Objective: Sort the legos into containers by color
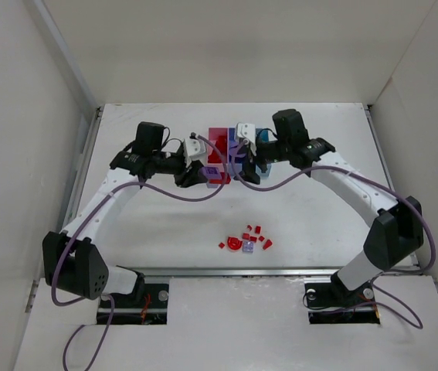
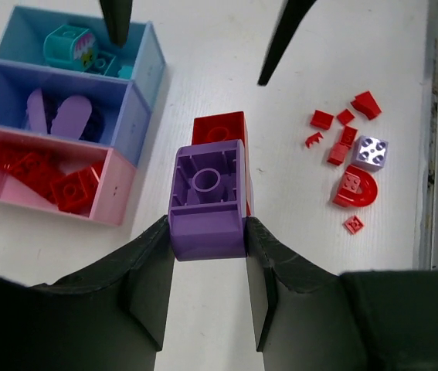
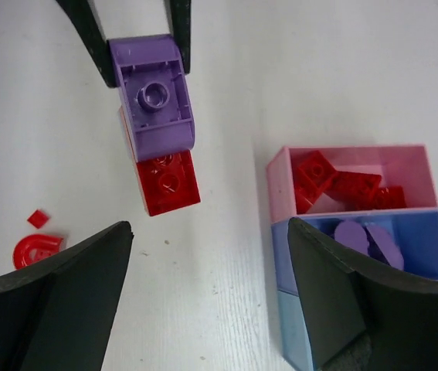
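My left gripper (image 2: pixel 207 224) is shut on a lilac purple brick (image 2: pixel 207 197), hollow underside facing the camera. A red brick (image 2: pixel 219 127) clings to its far end. In the right wrist view the same purple brick (image 3: pixel 155 97) and red brick (image 3: pixel 168 184) hang ahead of my right gripper (image 3: pixel 209 226), which stands wide open and empty. The containers sit in a row: pink (image 2: pixel 114 189) with red pieces, purple-blue (image 2: pixel 130 124) with lilac pieces, light blue (image 2: pixel 153 62) with a teal piece (image 2: pixel 68 45). From above, both grippers (image 1: pixel 203 171) (image 1: pixel 238 162) meet beside the containers (image 1: pixel 220 139).
Loose legos lie in a small cluster (image 1: pixel 248 239) near the table's front edge: a red arch (image 2: pixel 355 189), a lilac brick (image 2: pixel 371 152) and several tiny red pieces (image 2: pixel 342 124). White walls enclose the table on three sides.
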### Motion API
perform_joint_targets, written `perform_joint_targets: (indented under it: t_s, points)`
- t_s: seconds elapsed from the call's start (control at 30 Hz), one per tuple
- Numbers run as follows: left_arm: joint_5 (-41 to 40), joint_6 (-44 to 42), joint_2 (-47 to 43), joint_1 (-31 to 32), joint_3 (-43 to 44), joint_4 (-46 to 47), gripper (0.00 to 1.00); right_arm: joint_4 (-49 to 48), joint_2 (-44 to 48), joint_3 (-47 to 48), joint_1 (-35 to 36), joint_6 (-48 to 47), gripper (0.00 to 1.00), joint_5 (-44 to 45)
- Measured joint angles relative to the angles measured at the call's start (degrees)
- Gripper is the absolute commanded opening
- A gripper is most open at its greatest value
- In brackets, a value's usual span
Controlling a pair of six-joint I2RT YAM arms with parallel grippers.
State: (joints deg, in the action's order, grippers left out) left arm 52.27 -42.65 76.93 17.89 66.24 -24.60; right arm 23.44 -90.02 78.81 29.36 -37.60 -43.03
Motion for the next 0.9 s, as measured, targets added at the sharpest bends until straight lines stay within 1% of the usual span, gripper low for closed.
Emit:
perform_joint_targets:
  t_s: [0.13, 0.2, 0.3, 0.37, 0.53, 0.8, 0.87, 0.9]
  points:
    - [3.76, -7.04, 0.76, 0.42, 1.53, -5.46, 0.0, 2.67, -2.58, 0.24, 0.5, -5.49, 0.86, -3.8]
    - [4.96, -8.92, 1.03, 0.79, 1.77, -7.04, 0.0, 3.48, -3.93, 0.24, 0.74, -6.8, 0.86, -5.49]
    - [5.7, -10.21, 1.05, 1.31, 1.95, -8.83, 0.0, 4.55, -5.25, 0.81, 1.18, -7.96, 0.82, -7.67]
    - [6.19, -10.38, 1.05, 1.53, 2.08, -9.29, 0.0, 5.14, -5.81, 1.9, 1.73, -8.44, 0.79, -8.81]
    - [6.19, -9.16, 1.05, 1.6, 2.16, -9.05, 0.0, 6.95, -7.58, 5.03, 3.32, -9.18, 0.79, -11.98]
    - [4.83, -7.04, 1.05, 1.6, 2.16, -6.23, 0.0, 11.43, -7.96, 5.16, 3.34, -9.38, 0.79, -13.81]
    - [4.31, -6.23, 1.05, 1.6, 2.16, -5.31, 0.0, 12.63, -8.04, 5.16, 3.34, -9.46, 0.74, -14.05]
    - [4.15, -5.86, 1.03, 1.6, 2.16, -4.83, 0.0, 12.98, -8.17, 5.16, 3.34, -9.55, 0.7, -14.16]
